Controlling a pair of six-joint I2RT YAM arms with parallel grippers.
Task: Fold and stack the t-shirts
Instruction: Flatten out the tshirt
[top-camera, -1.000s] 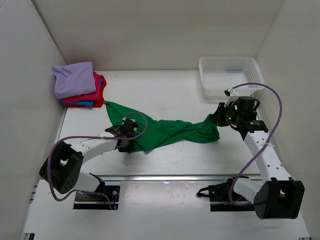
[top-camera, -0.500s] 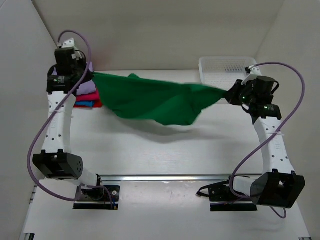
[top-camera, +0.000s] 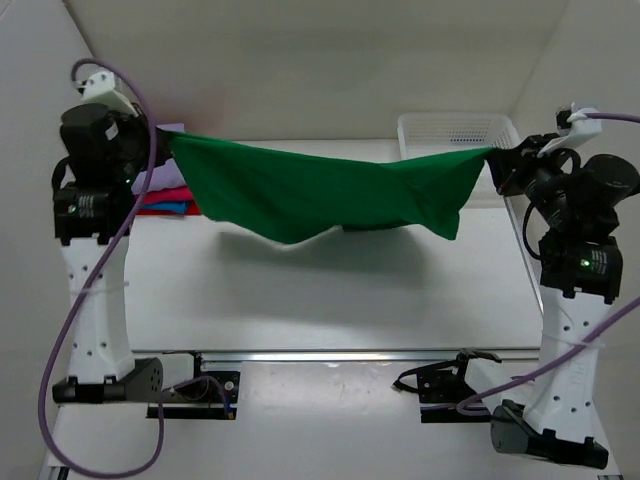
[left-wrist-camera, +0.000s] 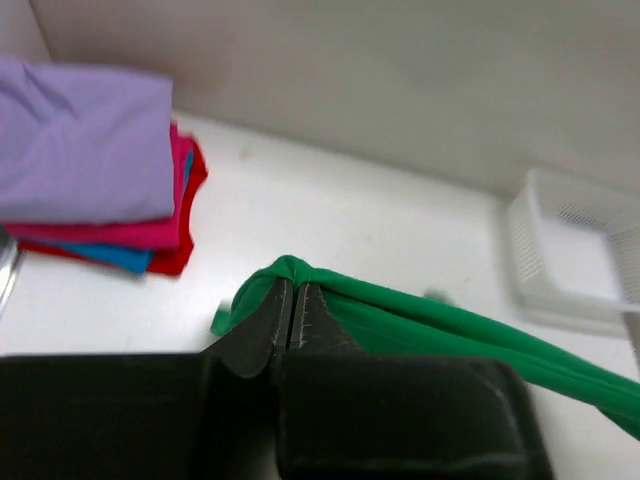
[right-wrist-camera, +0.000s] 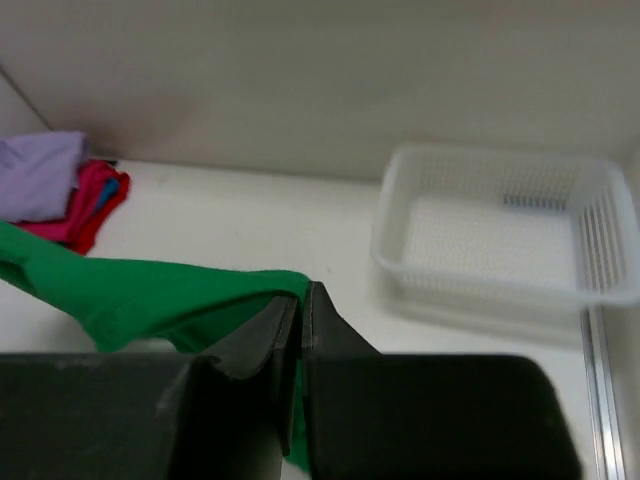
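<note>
Green cloth hangs in mid-air: the green t-shirt (top-camera: 320, 195), which a second ago lay bunched on the worktop (top-camera: 330, 300) between two low arms, is now lifted and drawn out wide to the left of the white mesh basket (top-camera: 450, 120). Nearest the camera, the stretch of worktop in front of the basket lies bare, with only the shirt's shadow across it, open room for laying the garment flat. Above that, the left fingers (left-wrist-camera: 262, 330) are pressed together on a folded ridge of green at one upper corner, and the right fingers (right-wrist-camera: 270, 340) are likewise clamped tight on the opposite corner, which sits well higher than the basket's near rim. The top edge runs nearly taut between them; the lower hem sags in a curve and appears to hang free of the surface. Farther back, well to the left of the basket, the folded stack (left-wrist-camera: 85, 150) of lavender, pink-red and blue waits against the walls (top-camera: 300, 70). Spreading is still under way, folding not yet begun. Both arms stand close to the side walls, so little width seems left for pulling further, and the right corner rides high enough to clear the basket.
</note>
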